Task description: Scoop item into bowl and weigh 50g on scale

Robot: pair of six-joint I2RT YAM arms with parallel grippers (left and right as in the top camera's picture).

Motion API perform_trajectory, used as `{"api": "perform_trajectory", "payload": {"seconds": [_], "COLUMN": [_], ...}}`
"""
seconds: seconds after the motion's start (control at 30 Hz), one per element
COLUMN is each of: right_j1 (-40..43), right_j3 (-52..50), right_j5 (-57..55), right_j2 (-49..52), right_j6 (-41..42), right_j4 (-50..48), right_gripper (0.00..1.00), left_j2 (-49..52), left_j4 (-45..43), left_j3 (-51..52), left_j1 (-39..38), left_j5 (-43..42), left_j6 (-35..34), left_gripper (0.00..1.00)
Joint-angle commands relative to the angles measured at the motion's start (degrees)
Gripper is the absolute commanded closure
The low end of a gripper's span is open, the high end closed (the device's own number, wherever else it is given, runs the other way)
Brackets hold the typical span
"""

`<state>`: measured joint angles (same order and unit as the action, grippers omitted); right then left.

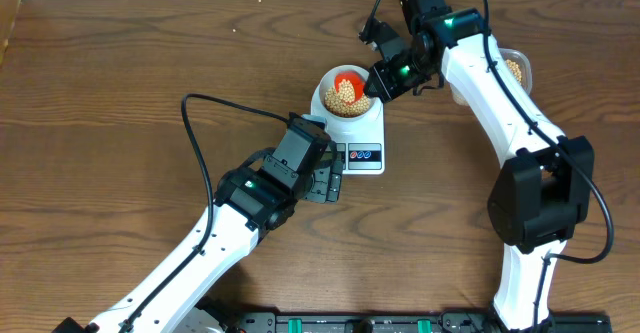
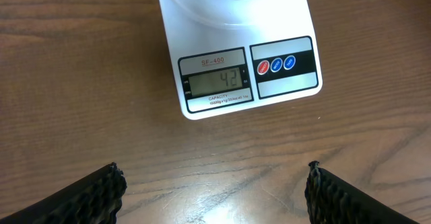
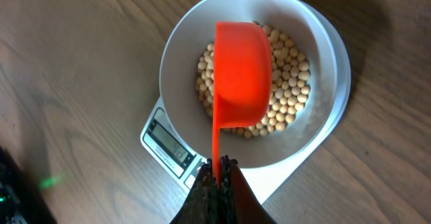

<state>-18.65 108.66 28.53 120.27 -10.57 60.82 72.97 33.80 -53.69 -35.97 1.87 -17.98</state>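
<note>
Scale (image 2: 202, 35) sits on wood table (image 1: 120, 93), LCD (image 2: 217, 83) and round red/blue btns (image 2: 276, 65) on its front panel. LCD reads approx "42".

Bowl (image 3: 182, 62) sits on top of scale, on the platform behind the panel, upright. It covers most of the platform, and scale edge shows around it in R wrist view. Beans (image 3: 291, 83) lie in a loose pile on the bowl bottom, so above scale. Bowl is partly full, with inner wall bare above the pile.

Orange scoop (image 3: 242, 69) is over the bowl, above scale. Its cup is over the beans and its thin handle runs back past the bowl rim to R gripper (image 3: 217, 173). R fingers are together, clamped on the handle end. Can't tell if cup touches the beans. R arm (image 1: 500, 93) reaches in from the far-right side of scale.

L gripper (image 2: 214, 183) is just in front of scale, on the panel side, facing the LCD. Its fingers (image 2: 101, 190) are wide apart with nothing between them but bare table. It is near scale, not touching. L arm (image 1: 200, 243) runs off to the front-left of scale.

Clear container (image 1: 515, 68) is to the right of scale, well apart and mostly hidden by R arm, with some beans visible inside.
</note>
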Motion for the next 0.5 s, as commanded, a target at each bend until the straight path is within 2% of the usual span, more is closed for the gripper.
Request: {"api": "perform_trajectory", "payload": {"seconds": [0.0, 0.47], "right_j1": [1.1, -0.4], "right_j3": [0.5, 0.5], "right_j5": [0.0, -4.2], "right_j2": [-3.2, -5.3], "right_j6": [-0.9, -1.5], "right_j4": [1.1, 0.9], "right_gripper": [0.99, 0.99], "left_j2": [0.0, 0.0], "left_j4": [0.0, -0.1], "left_j3": [0.0, 0.0], "left_j1": [0.2, 0.2], "left_j5": [0.5, 0.5], "left_j6": [0.3, 0.3], "left_gripper": [0.12, 0.12]}}
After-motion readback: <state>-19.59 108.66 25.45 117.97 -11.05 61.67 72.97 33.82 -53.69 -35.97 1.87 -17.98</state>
